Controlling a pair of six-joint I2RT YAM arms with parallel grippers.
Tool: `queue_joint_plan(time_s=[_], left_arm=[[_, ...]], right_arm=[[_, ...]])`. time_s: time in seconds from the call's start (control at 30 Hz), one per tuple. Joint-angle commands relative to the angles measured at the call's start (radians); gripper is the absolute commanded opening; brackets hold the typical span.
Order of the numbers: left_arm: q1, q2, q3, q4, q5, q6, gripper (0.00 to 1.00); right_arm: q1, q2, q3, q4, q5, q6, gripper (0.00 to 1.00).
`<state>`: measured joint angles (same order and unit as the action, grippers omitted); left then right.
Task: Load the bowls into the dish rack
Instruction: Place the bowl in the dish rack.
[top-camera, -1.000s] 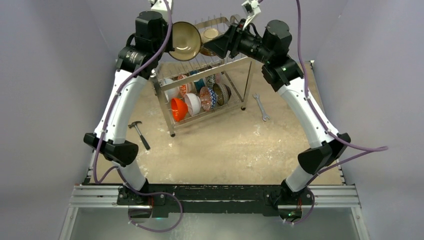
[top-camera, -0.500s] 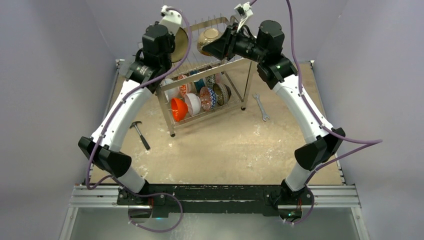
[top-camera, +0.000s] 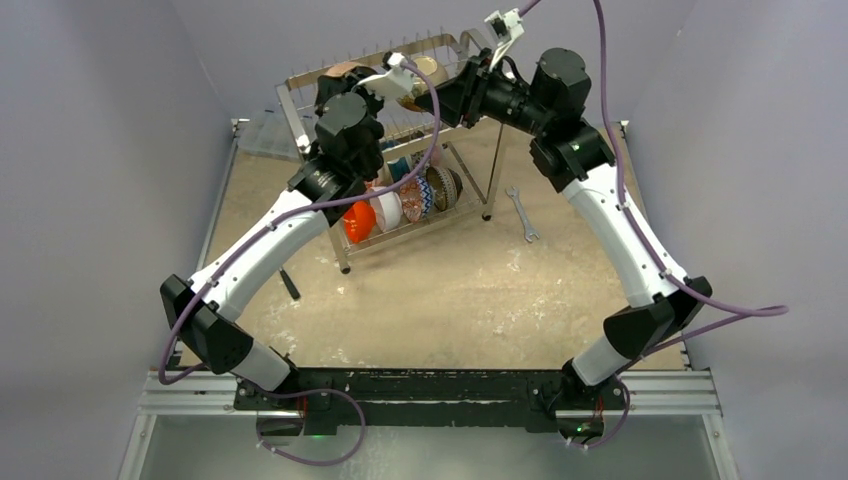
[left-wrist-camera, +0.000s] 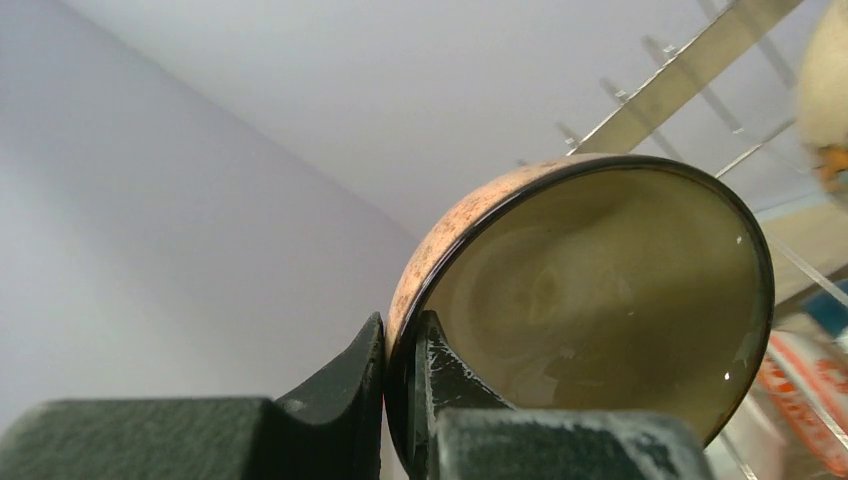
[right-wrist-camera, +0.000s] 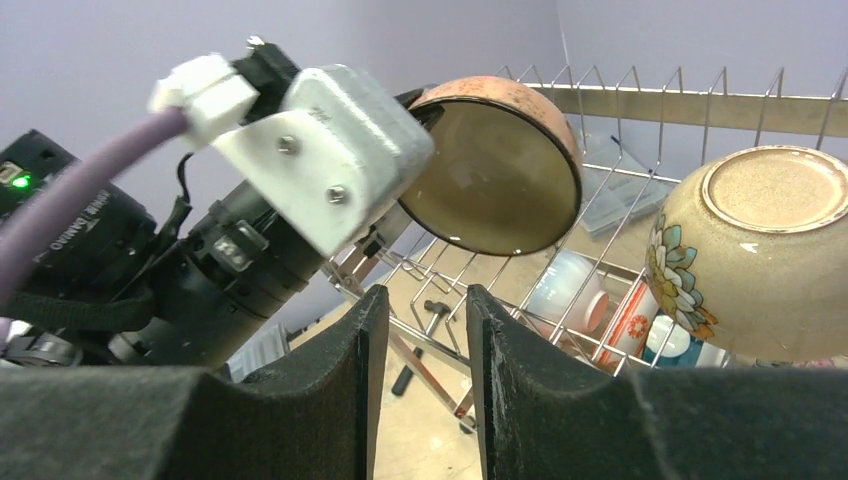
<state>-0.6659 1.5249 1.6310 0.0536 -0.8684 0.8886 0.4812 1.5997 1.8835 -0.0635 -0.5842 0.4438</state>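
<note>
Tan bowl (left-wrist-camera: 590, 300) in left jaws, arm extended over dish rack (right-wrist-camera: 700, 97)

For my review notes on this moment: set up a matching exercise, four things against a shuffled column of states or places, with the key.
Things
1. left gripper
2. right gripper
3. flowered beige bowl
4. wrench

States or places
A. lying on the table, right of the rack
B. shut on the rim of the brown bowl
C. open, holding nothing
D. resting in the rack's top tier

Pairs: 1-B, 2-C, 3-D, 4-A
</note>
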Motion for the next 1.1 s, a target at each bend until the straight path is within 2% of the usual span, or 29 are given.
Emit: queue_joint_plan(time_s=[0.0, 0.17, 0.33, 0.47, 0.7, 0.87, 1.07], left_arm=[[-0.002, -0.048, -0.009, 0.288, -0.140, 0.237, 0.00], [-0.005, -0.001, 0.001, 0.429, -0.209, 0.430, 0.00], [-0.029, 0.027, -0.036, 0.507, -0.212, 0.585, 0.00], [-0.051, 0.048, -0.110, 0.621, -0.207, 0.788, 0.00], [-0.106, 0.059, -0.156, 0.548, -0.190, 0.807, 0.00], [-0.185, 0.043, -0.167, 0.527, -0.179, 0.788, 0.00], [-0.251, 0.036, -0.208, 0.522, -0.199, 0.759, 0.15]], right_arm=[[-0.004, -0.052, -0.021, 0.021, 0.028, -0.027, 0.37], [-0.004, -0.075, -0.046, 0.019, 0.042, -0.033, 0.38], [-0.004, -0.087, -0.064, 0.019, 0.047, -0.037, 0.38], [-0.004, -0.100, -0.080, 0.019, 0.052, -0.043, 0.39], [-0.004, -0.119, -0.095, 0.006, 0.059, -0.057, 0.40], [-0.006, -0.130, -0.094, 0.001, 0.068, -0.063, 0.40], [-0.007, -0.138, -0.099, -0.004, 0.073, -0.068, 0.41]])
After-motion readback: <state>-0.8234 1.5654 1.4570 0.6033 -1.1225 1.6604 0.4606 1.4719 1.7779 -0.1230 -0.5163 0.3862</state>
